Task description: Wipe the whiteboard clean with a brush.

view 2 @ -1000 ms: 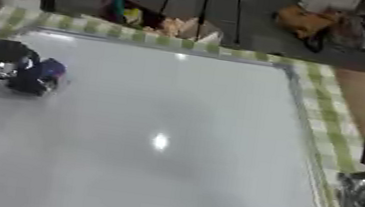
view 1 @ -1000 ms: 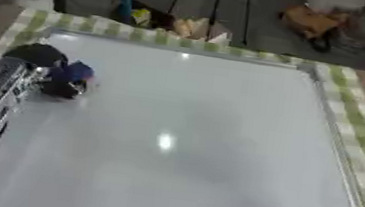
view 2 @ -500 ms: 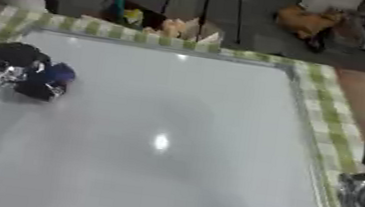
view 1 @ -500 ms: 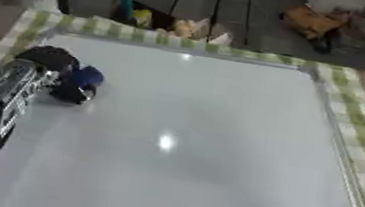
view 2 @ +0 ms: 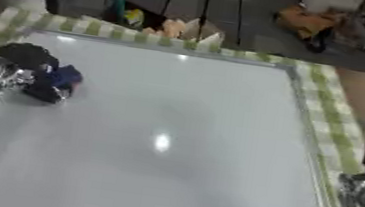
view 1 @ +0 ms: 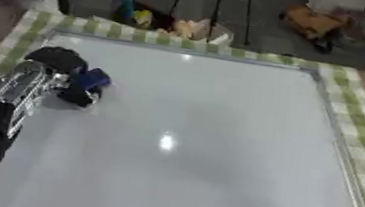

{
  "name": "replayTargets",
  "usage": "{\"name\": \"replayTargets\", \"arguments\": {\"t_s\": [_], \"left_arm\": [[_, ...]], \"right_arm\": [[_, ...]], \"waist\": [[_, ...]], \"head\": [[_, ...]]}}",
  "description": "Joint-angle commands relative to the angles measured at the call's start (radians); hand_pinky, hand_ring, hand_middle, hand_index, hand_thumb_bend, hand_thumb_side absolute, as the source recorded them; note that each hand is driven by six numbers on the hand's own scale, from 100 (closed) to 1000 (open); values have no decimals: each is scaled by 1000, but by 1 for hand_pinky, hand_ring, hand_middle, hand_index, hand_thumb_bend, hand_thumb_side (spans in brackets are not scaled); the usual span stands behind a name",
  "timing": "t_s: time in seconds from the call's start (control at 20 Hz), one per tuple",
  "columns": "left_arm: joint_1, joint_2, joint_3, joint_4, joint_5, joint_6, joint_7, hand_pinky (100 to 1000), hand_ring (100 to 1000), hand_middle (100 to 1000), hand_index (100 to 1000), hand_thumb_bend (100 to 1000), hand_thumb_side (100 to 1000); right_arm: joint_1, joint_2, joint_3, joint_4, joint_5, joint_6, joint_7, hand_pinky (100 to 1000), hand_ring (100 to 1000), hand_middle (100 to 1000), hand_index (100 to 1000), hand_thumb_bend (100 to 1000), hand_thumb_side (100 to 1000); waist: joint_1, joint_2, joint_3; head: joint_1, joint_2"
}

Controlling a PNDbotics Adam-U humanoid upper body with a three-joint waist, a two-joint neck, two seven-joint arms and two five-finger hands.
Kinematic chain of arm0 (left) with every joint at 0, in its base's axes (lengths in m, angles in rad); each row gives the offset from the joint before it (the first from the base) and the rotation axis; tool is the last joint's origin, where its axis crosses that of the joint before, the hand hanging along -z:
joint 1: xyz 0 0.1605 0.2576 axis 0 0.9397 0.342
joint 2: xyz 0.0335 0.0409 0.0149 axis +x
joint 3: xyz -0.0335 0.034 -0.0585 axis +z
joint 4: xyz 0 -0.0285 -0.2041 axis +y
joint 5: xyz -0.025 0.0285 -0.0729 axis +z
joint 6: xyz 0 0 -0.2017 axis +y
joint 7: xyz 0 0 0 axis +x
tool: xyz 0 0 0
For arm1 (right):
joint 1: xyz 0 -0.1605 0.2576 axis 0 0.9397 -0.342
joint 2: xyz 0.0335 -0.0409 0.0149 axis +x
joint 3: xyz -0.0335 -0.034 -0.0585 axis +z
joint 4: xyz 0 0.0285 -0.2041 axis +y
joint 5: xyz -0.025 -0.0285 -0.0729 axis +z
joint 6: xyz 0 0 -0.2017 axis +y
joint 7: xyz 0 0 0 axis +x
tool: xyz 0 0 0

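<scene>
Brush (view 1: 90, 81), blue, lies at the left of the frame on the whiteboard (view 1: 215, 150), clasped by the curled fingers of the left hand (view 1: 60, 67), with green checked cloth (view 1: 356, 123) bordering the board.

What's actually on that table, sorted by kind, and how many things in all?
Whiteboard: 1
Blue brush, under the robot's left hand: 1
Green checked cloth under the board: 1
Total: 3 things. The right arm shows at the right edge of the right eye view; its hand is partly out of sight.
</scene>
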Motion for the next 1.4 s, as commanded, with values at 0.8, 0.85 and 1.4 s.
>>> {"name": "replayTargets", "arguments": {"t_s": [0.8, 0.85, 1.4], "left_arm": [[11, -5, -80, -100, 114, -58, -61, 236, 432, 398, 620, 100, 767], [11, -3, -80, -103, 117, -56, -63, 237, 432, 398, 621, 100, 766], [7, -4, 3, -8, 36, 45, -14, 229, 427, 394, 617, 100, 759]], "right_arm": [[-14, -11, -7, -13, -2, 2, -7, 844, 920, 658, 856, 100, 1000], [-14, -11, -7, -13, -2, 2, -7, 844, 920, 657, 856, 100, 1000], [-14, -11, -8, -13, -2, 3, -8, 844, 920, 657, 855, 100, 1000]], "waist": [[0, -20, -1], [0, -20, -1], [-3, -18, -3]], "head": [[5, -11], [5, -11], [4, -11]]}}
